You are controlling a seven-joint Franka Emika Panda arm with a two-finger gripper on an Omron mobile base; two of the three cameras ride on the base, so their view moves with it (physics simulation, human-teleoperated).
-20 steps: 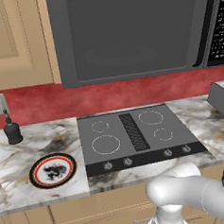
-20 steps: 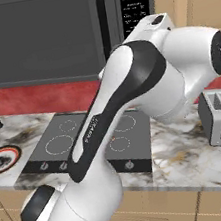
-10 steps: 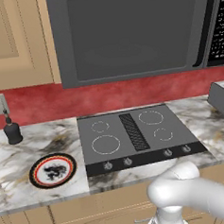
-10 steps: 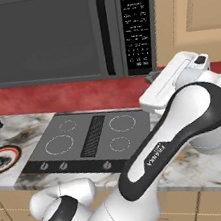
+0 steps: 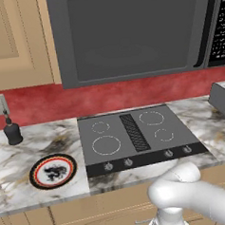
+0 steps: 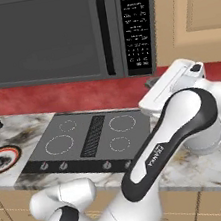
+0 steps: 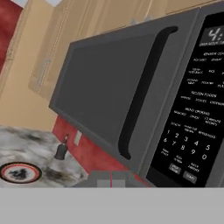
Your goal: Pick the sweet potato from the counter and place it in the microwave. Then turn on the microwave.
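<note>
— While I watch the right base view, where is the microwave (image 6: 63, 36)?
— Upper left of the frame, door closed, above the cooktop (image 6: 89, 138). My gripper's jaws are together, gripping nothing.
— And the sweet potato?
— I can't make it out. On the counter (image 5: 22, 158), lower left, sits a red-rimmed plate (image 5: 53, 171).
</note>
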